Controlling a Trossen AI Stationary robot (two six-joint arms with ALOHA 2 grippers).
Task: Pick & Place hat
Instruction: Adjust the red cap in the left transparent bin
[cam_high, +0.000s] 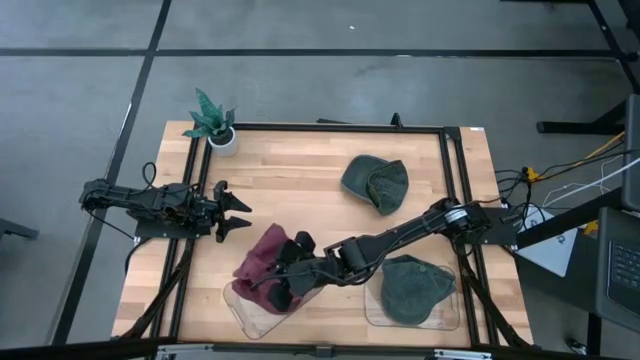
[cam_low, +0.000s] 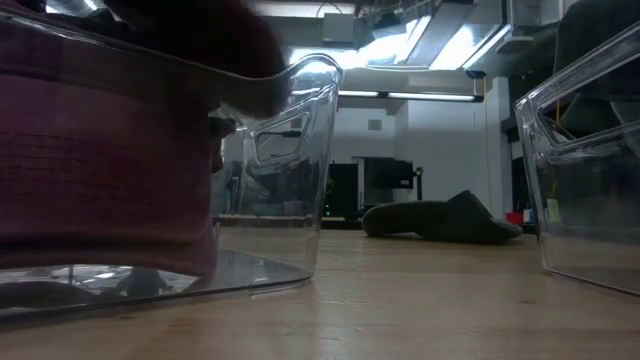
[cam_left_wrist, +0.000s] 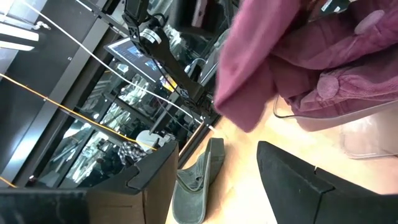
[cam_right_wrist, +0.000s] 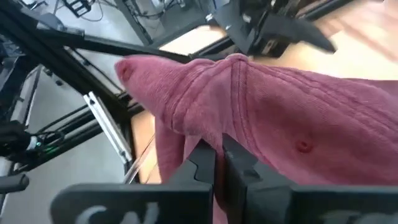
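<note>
1. I'm looking at the soft maroon fabric cap (cam_high: 262, 262): crumpled, seams and a small eyelet showing on the crown, slumped partly in the left clear plastic bin (cam_high: 240, 312) at the near edge of the wooden desk (cam_high: 300, 190), with part of it spilling over the bin's far rim.
2. My right tool (cam_high: 288, 272) is on it now, dark fingers (cam_right_wrist: 200, 163) pinched nearly together with a fold of the maroon cloth clamped between them, right above that bin.
3. Left tool (cam_high: 236, 212) sits off by the desk's left side, clear of the cap, fingers (cam_left_wrist: 298, 180) spread wide and holding nothing.
4. One dark green cap (cam_high: 415, 285) lies in the right clear plastic bin (cam_high: 372, 315).
5. Another dark green cap (cam_high: 375, 182) lies flat on the bare desk toward the far right, well apart from both bins.
6. Small potted plant in a white pot (cam_high: 215, 125) stands at the far left corner.
</note>
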